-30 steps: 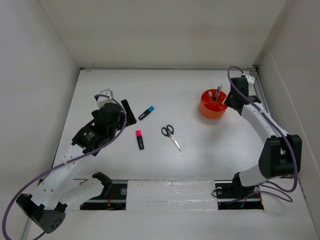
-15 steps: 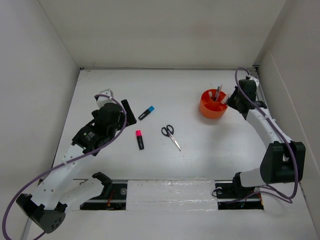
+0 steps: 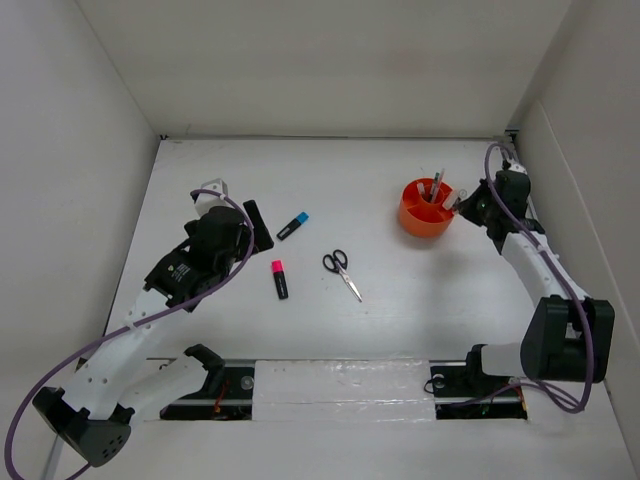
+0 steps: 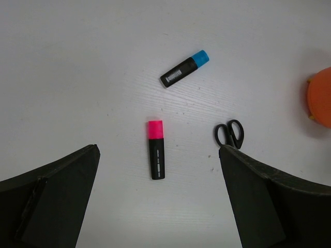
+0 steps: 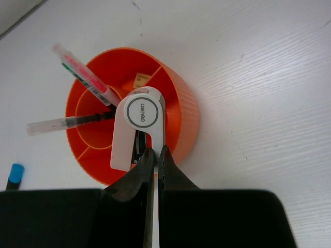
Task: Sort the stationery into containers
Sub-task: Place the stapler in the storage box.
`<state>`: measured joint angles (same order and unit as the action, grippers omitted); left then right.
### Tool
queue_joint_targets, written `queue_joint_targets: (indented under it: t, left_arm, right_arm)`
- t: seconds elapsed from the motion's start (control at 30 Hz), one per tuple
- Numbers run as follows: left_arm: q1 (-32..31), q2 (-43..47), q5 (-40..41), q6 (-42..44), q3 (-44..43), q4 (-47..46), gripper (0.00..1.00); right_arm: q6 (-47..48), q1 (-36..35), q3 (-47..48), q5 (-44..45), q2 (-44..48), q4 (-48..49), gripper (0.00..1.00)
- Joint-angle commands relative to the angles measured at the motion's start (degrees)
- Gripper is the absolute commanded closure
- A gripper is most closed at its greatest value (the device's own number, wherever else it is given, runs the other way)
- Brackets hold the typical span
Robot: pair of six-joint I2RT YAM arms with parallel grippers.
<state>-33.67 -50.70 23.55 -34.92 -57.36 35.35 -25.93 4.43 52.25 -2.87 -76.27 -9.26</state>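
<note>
Highlighter [image 3: 280, 280] one, marker [image 3: 293, 226] one, scissors [image 3: 341, 273] one, tub [image 3: 420, 227] one

Left wrist view: we see the orange tub [image 4: 320, 98] cut by the frame's edge, and the scissors' [image 4: 229, 134] blades hidden, apparently behind a black finger [image 4: 269, 206].

The top external camera sits high behind the arm bases [image 3: 215, 380], looking down and forward over the whole white table [image 3: 400, 330]. The left wrist camera faces down at a slant from well above, framing the pink-and-black plastic highlighter [image 4: 155, 150] between its wide-set jaws, with a sliver of the round orange plastic tub [image 4: 320, 98] past the jaw on its right. The right wrist camera looks down at that tub from close, just ahead of its closed jaws; the top view holds both.
</note>
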Motion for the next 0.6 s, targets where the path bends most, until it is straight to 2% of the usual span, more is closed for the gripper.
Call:
queue_joint_targets:
  t: [0.0, 0.23, 0.57]
  left_arm:
    - [0.01, 1.04, -0.26, 0.81, 0.32, -1.60, 0.00]
    - [0.01, 1.04, -0.26, 0.81, 0.32, -1.60, 0.00]
    - [0.01, 1.04, -0.79, 1.34, 0.32, -2.13, 0.00]
  right_arm:
    - [-0.79, 0.67, -0.13, -4.15, 2.71, 6.17, 1.00]
    - [-1.84, 2.60, -1.53, -10.92, 1.56, 11.36, 1.00]
    - [-2.37, 3.75, -3.47, -13.83, -0.81, 15.49, 1.00]
